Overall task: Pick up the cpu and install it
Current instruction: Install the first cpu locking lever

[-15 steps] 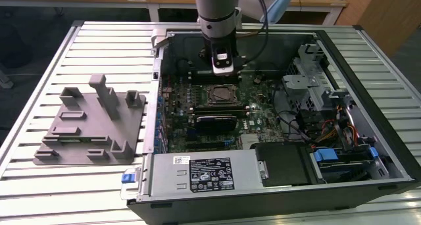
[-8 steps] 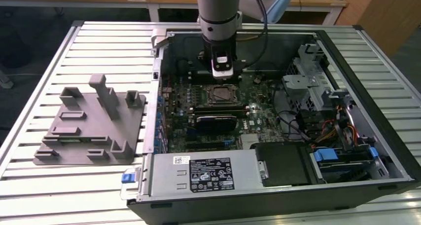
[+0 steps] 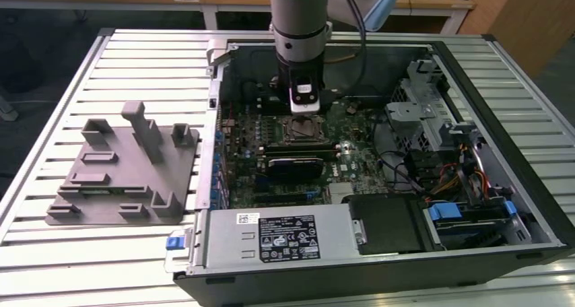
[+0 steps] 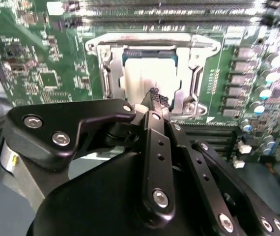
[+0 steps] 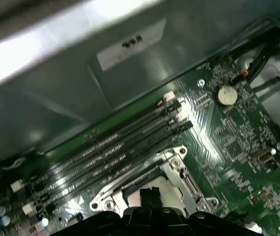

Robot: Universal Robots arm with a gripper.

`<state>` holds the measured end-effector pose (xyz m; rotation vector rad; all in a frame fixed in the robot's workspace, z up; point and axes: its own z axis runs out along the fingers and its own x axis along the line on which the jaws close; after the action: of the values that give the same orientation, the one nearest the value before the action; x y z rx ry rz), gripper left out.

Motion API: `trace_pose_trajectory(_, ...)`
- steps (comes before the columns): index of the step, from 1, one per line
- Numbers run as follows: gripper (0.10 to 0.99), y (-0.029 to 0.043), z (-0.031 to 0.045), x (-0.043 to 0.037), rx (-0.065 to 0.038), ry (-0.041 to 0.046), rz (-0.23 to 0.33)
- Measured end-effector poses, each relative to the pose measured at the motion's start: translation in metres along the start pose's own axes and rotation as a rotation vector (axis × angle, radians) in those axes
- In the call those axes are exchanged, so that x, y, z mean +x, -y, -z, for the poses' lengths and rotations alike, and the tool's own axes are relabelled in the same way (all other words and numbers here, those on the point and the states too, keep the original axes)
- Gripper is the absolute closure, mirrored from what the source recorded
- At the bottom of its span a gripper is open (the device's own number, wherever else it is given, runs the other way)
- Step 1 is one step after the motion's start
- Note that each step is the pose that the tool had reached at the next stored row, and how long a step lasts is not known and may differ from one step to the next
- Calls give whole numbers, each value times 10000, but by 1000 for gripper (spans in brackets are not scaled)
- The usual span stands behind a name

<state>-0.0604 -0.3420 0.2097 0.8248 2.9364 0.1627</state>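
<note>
a slatted metal table (image 3: 54, 253) is carrying an open computer case (image 3: 378, 270), and a grey plastic tray (image 3: 99, 199) with upright pegs is sitting just beside the case, on the exterior view's left. a silver power supply (image 3: 269, 236) is lying along the case's near edge. the robot arm (image 3: 301, 17) is reaching straight down into the case, over the green motherboard (image 4: 46, 54). rows of long memory slots (image 5: 115, 147) are running next to the socket (image 4: 103, 64), whose metal frame is standing open around a square opening. the cpu (image 4: 147, 73) is lying flat inside that frame, silver top up, with a thin green rim showing along one edge. the gripper (image 4: 152, 98) is hanging right above the cpu; its black fingertips (image 4: 155, 94) are looking pressed together, with no gap and nothing between them. whether they are touching the cpu's top is not clear.
</note>
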Motion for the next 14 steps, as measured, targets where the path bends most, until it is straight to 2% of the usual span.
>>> trace_pose_trajectory(1,980,6,-1,-4,49,-23,0)
trace_pose_trajectory(4,980,9,-1,-5,189,-167,-11)
trace_pose_trajectory(9,980,9,-2,-6,188,-168,-4)
trace_pose_trajectory(14,980,4,-3,-14,192,-205,411)
